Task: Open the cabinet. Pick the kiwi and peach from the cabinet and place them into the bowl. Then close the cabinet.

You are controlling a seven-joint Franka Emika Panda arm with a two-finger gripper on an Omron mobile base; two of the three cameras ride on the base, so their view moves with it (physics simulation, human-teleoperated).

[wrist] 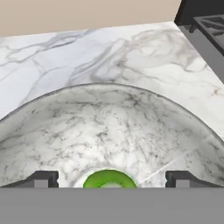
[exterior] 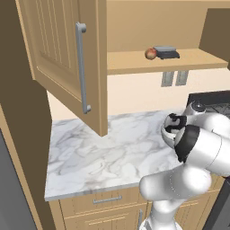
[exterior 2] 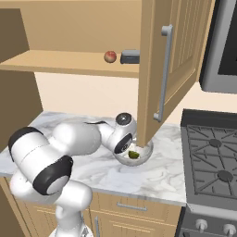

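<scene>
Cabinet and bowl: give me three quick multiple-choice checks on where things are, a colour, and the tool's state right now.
1. Where is the peach?
A. On the open shelf of the cabinet, beside a dark grey block
B. In the bowl
C. On the stove

2. What colour is the fruit lying in the bowl?
A. Red
B. Green
C. Purple

3. How does the tool stand?
A. Shut on the peach
B. Shut and empty
C. Open, its tips apart over the bowl

Answers:
1 A: both base views show the peach on the shelf next to the block.
2 B: the kiwi shows green at the bowl's bottom in the hand view.
3 C: the hand view shows the two dark tips wide apart, with the kiwi lying free between them.
</scene>
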